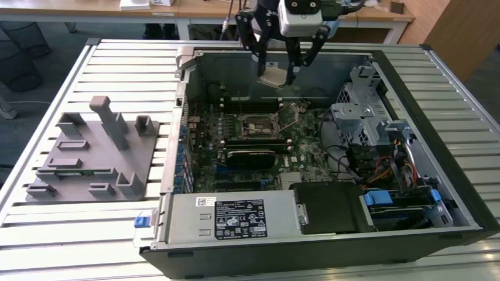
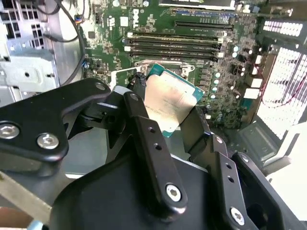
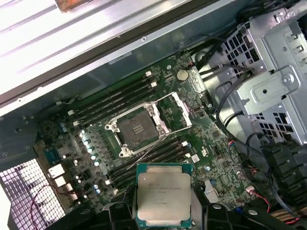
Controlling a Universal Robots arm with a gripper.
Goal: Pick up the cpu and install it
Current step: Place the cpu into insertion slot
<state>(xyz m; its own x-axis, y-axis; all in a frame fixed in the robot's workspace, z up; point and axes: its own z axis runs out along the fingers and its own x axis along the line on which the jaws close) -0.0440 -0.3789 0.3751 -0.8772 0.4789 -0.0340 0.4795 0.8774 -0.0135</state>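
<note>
- The gripper [image 1: 278, 75] grips the cpu [image 3: 163, 194] by its edges, tilted, in the air.
- It hangs above the open CPU socket [image 3: 136, 130] on the motherboard [image 3: 201, 158].

Surface [image 1: 117, 64]: pale slatted metal, ribs running across the exterior view, bright glare on the slats. Behind it is a row of light wooden desks [image 1: 93, 7] with white legs. Dark wire mesh bins [image 1: 17, 58] stand on the dark grey floor [image 1: 31, 134] at the exterior view's left. A wooden panel [image 1: 461, 29] is at the far right.
</note>
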